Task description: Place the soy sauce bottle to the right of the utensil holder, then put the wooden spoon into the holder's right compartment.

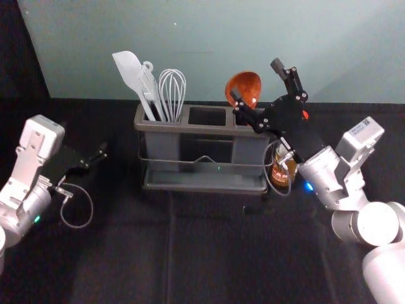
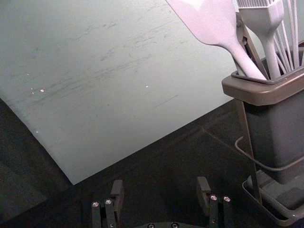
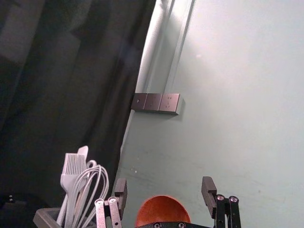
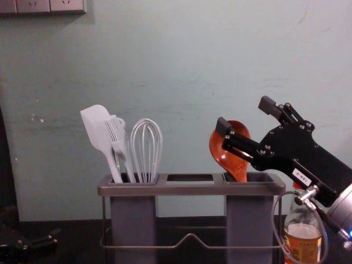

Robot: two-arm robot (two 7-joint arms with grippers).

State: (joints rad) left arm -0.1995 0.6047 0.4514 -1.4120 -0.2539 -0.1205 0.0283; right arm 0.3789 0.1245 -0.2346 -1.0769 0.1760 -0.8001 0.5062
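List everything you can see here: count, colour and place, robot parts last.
utensil holder: 1, grey, mid-table
spatula: 1, white, holder's left compartment
brush: 1, white, same compartment
whisk: 1, white, same compartment
wooden spoon: 1, reddish-brown, right compartment
bottle: 1, clear with yellowish label, right of holder
socket panels: 3, brownish, on wall
table: 1, black covering
wall: 1, grey-green, behind
left gripper: 1, black, left of holder
right gripper: 1, black, at spoon, open
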